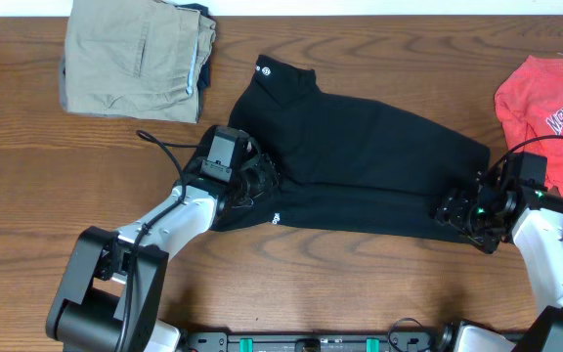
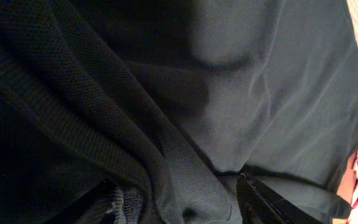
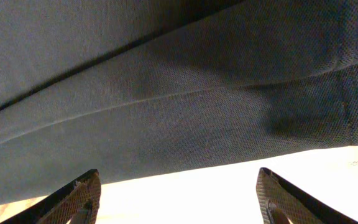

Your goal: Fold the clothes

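Note:
The black shirt (image 1: 360, 171) lies spread across the middle of the table, with its collar and a white logo (image 1: 262, 68) at the far left. My left gripper (image 1: 254, 181) is pushed into the shirt's left edge. In the left wrist view, bunched black fabric (image 2: 185, 124) and a ribbed edge (image 2: 129, 205) fill the space between the jaws. Both fingers show, set wide. My right gripper (image 1: 460, 209) is open and empty at the shirt's near right hem (image 3: 185, 118), with its fingers (image 3: 179, 199) over bare table just short of the fabric.
Folded tan trousers (image 1: 135, 59) lie at the back left. A red T-shirt with white lettering (image 1: 550, 93) lies at the right edge, close to my right arm. Brown wooden table (image 1: 340, 284) shows in front of the shirt.

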You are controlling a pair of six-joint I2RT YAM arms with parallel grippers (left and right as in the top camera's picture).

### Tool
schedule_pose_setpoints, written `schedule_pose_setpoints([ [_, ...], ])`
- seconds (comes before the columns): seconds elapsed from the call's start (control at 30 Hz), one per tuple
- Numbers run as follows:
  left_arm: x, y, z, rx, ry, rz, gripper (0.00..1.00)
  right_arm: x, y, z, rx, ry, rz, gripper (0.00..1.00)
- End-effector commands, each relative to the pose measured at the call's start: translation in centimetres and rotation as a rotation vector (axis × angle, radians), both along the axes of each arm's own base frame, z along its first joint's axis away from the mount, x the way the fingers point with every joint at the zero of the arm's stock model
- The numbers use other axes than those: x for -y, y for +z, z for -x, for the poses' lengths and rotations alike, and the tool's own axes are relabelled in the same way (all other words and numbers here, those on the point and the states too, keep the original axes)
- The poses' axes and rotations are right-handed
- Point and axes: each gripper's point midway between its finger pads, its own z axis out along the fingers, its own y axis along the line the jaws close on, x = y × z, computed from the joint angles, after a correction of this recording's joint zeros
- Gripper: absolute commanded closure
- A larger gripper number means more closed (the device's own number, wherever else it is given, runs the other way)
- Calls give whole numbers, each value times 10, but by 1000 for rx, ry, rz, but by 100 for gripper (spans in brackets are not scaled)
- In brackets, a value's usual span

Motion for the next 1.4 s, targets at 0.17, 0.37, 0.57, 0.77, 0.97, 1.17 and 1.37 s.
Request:
schedule_pose_setpoints([
  [0.17,-1,-9,-5,12,8,-14,52,-5,0,0,3,12,-12,22],
  [0.37,6,-15,-22,71,8,9,60,-8,0,1,3,15,-27,22],
  [0.57,13,-1,-41,176,9,48,60,-8,0,1,1,15,-27,22],
  [0.77,7,7,-57,249,57,21,60,-8,0,1,3,15,-26,22],
  [0.97,-1,3,-62,262,93,-20,59,-7,1,0,8,15,-25,21],
  [1.17,-9,23,-73,326,68,-6,59,-9,0,2,-3,16,-32,20],
  [1.37,-12,76,-60,343,-1,148,59,-11,1,3,1,29,-46,20],
])
